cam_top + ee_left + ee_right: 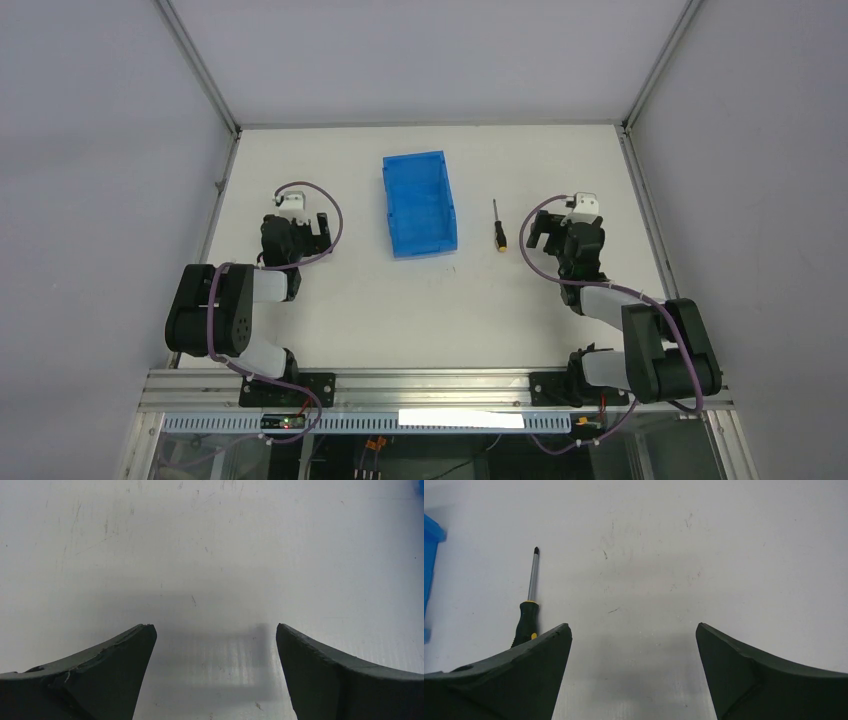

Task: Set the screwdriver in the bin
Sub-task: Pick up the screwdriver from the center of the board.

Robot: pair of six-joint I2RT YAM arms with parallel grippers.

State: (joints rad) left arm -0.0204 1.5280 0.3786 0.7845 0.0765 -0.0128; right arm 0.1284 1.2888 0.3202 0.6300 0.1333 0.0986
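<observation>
Have small slim screwdriver (498, 226), thin metal shaft, black-and-yellow handle, flat on scuffed white tabletop (400, 310), between bright blue plastic bin (419, 203) and right gripper (634, 630), touching neither. Looks light, stiff, roll-prone; best pinched across handle. Right gripper and left gripper (215, 630) both spread wide, empty. Grey enclosure walls (100, 150) all round.

Left hand (215, 629) is holding its fingers (100, 675) wide apart, aimed downward. Right hand (633, 626) is doing the same. Left arm (215, 310) and right arm (662, 345) are sitting folded behind them.
</observation>
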